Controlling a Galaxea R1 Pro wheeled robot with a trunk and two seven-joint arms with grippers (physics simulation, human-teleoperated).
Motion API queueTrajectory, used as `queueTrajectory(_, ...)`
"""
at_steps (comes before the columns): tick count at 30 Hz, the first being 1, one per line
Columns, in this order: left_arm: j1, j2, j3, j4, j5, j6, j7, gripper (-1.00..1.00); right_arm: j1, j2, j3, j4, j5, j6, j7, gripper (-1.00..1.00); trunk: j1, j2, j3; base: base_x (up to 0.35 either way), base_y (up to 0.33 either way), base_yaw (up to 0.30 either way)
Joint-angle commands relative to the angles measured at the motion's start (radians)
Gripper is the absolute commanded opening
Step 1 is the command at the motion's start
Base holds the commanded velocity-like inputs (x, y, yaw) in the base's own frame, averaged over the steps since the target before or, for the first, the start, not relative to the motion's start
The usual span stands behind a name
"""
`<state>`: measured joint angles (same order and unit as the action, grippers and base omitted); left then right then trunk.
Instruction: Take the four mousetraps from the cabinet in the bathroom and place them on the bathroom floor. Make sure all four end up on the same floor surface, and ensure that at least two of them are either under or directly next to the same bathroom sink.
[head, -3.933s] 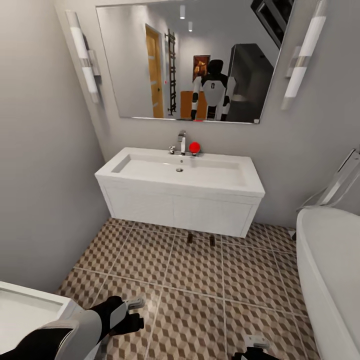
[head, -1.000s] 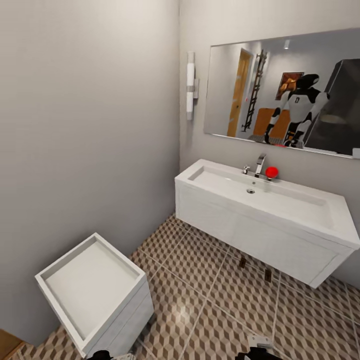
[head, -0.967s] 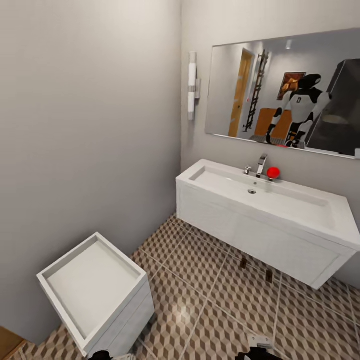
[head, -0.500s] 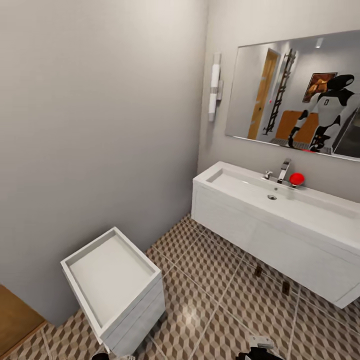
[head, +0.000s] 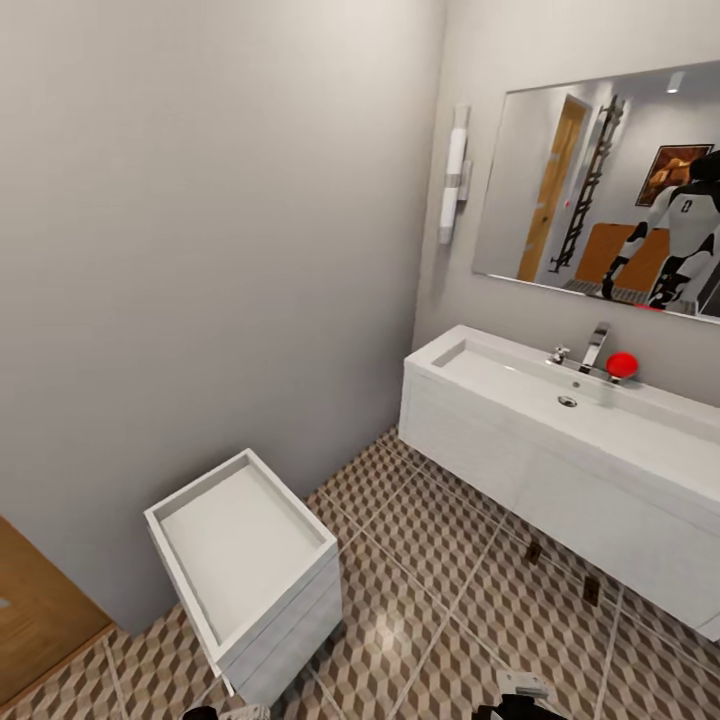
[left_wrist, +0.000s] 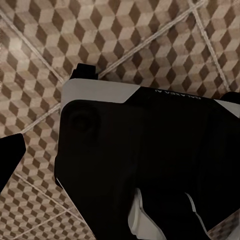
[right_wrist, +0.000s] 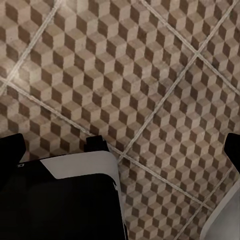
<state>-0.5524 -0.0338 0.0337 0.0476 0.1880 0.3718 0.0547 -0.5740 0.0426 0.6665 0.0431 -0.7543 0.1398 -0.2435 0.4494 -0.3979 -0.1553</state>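
You had two mousetraps on the bathroom floor at the foot of the sink, far right. The door's orange-brown corner showed near left. Judged step: returning for more traps. Next, drive left and face the cabinet's drawers. Pincer openings: open for both arms.

sink cropped at right, 2 mousetraps (tiny) indistinct
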Motion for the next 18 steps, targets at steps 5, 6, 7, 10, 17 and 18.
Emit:
queueTrajectory(5, -0.001, 0.006, 0.003, 0.001, 0.009, -0.011, 0.029, 1.00, -0.001, 0.000, 0.008, 0.001, -0.005, 0.004, -0.003, 1.00, 0.001, -0.002, -0.002, -0.044, 0.000, 0.021)
queueTrajectory(6, -0.001, 0.007, 0.003, 0.001, 0.009, -0.013, 0.037, 1.00, -0.001, 0.000, 0.008, 0.001, -0.005, 0.004, -0.003, 1.00, 0.001, -0.002, -0.002, -0.132, 0.000, 0.010)
queueTrajectory(7, -0.001, 0.008, 0.003, 0.001, 0.009, -0.014, 0.044, 1.00, -0.001, 0.000, 0.008, 0.001, -0.005, 0.005, -0.003, 1.00, 0.001, -0.002, -0.002, -0.165, 0.000, 0.008)
queueTrajectory(10, -0.001, 0.010, 0.003, 0.001, 0.013, -0.015, 0.061, 1.00, -0.001, 0.001, 0.008, 0.001, -0.005, 0.005, -0.003, 1.00, 0.001, -0.002, -0.002, -0.217, 0.000, 0.005)
queueTrajectory(17, -0.001, 0.012, 0.003, 0.002, 0.031, -0.017, 0.074, 1.00, -0.001, 0.000, 0.009, 0.001, -0.005, 0.006, -0.003, 1.00, 0.001, -0.002, -0.001, -0.263, 0.000, 0.088)
queueTrajectory(18, -0.001, 0.012, 0.003, 0.002, 0.034, -0.017, 0.075, 1.00, -0.001, 0.000, 0.009, 0.001, -0.005, 0.006, -0.003, 1.00, 0.001, -0.002, -0.001, -0.187, 0.000, 0.184)
